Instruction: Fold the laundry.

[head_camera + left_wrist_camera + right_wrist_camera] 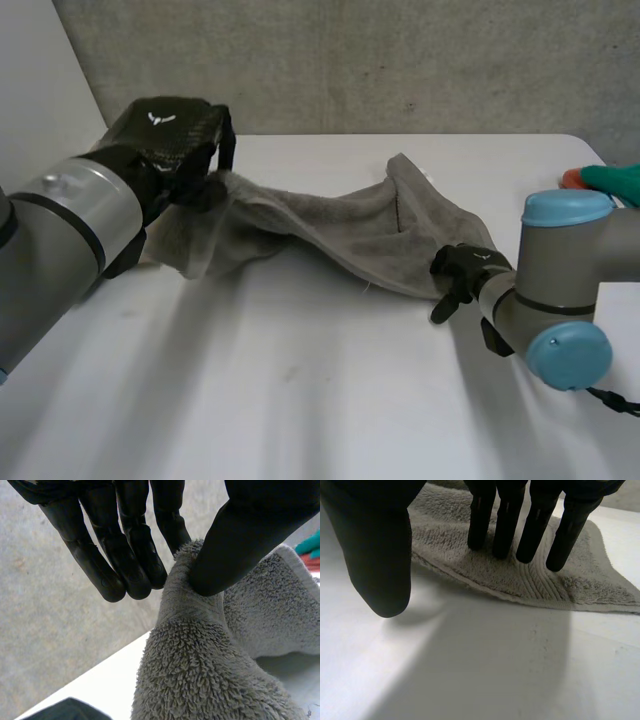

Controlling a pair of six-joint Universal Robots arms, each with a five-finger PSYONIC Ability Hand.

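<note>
Grey towel (340, 230), rumpled, pinched by left robot hand (170, 135); right robot hand (462, 268) presses it open-fingered

Soft, diffuse light leaves the white desk (320, 155) bright. A soft-edged shadow lies just under the lifted near edge of the towel (340, 235), and its deep folds fall darker. The wall (400, 60) behind the towel looks dimmer.

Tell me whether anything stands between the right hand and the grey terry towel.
Nothing visible does. The right hand appears to touch the grey terry towel near its edge with straight fingers, on the white table; the left hand pinches a lifted part.
</note>
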